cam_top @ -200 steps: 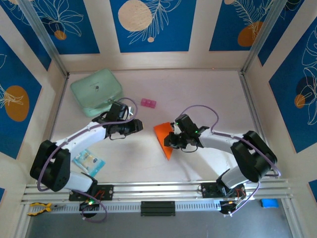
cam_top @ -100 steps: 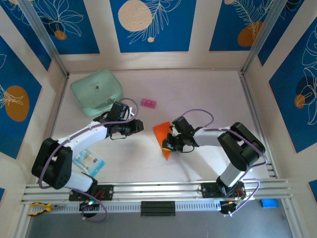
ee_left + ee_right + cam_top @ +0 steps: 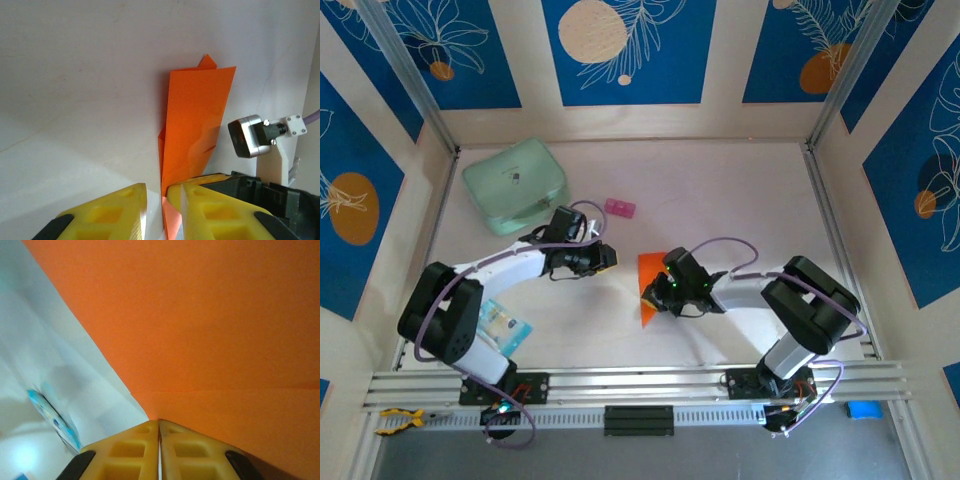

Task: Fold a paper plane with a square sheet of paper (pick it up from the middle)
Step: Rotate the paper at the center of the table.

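Observation:
The square sheet of paper [image 3: 648, 270] is bright orange and folded into a narrow wedge with a pointed end, like a paper plane. It lies on the table's middle. My right gripper [image 3: 660, 293] is shut on its lower part; in the right wrist view the orange paper [image 3: 210, 315] rises from the closed fingertips of the right gripper [image 3: 159, 421]. My left gripper [image 3: 610, 258] sits just left of it. In the left wrist view the paper [image 3: 197, 110] stretches away ahead. Its near point shows beyond the narrow gap of the open left gripper [image 3: 162, 192].
A mint-green case [image 3: 515, 183] rests at the back left, with a small pink block [image 3: 619, 208] to its right. A blue packet [image 3: 500, 325] lies by the left arm's base. The right wrist's camera [image 3: 247, 136] is close beside the paper.
The right gripper has turned the paper almost in place, leaving it narrower from above. The left gripper has edged right to the paper, its jaws narrowing.

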